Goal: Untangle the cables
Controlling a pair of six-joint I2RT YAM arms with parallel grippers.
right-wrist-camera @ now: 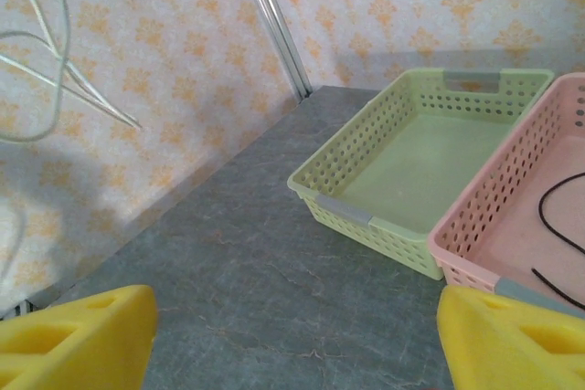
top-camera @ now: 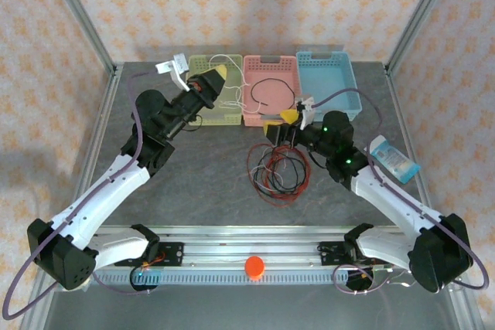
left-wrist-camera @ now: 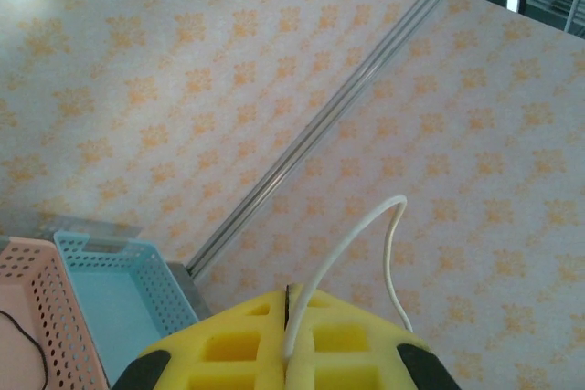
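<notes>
White cable (left-wrist-camera: 366, 226) is up in the air, pinched in the seam of the left gripper (left-wrist-camera: 289, 312). The foam pads are closed tight on it, the wire arcs out over the top, and the slack hangs near the green basket (right-wrist-camera: 366, 216). Black cable (top-camera: 267, 92) lies loose in the pink basket (top-camera: 271, 60) next door. Red-and-black tangle (top-camera: 278, 171) sits on the grey table (top-camera: 201, 183) in front of the baskets, loops overlapping, close by the right arm. Right gripper (right-wrist-camera: 297, 317) hovers btwn that heap and the pink basket, pads spread wide, nothing in them. Now the worries: it's thin wire in soft foam, so a sideways swing could let it slip out & drop outside a basket. White loops hang close to the right wrist cam, so if the right arm rises it may hook them. Can't quite tell from overhead whether the white tail runs back into the heap; if it does, more lift prob drags red & black along. And a wide grab into that pile could catch two strands at once, tightening the knot instead of freeing it.
</notes>
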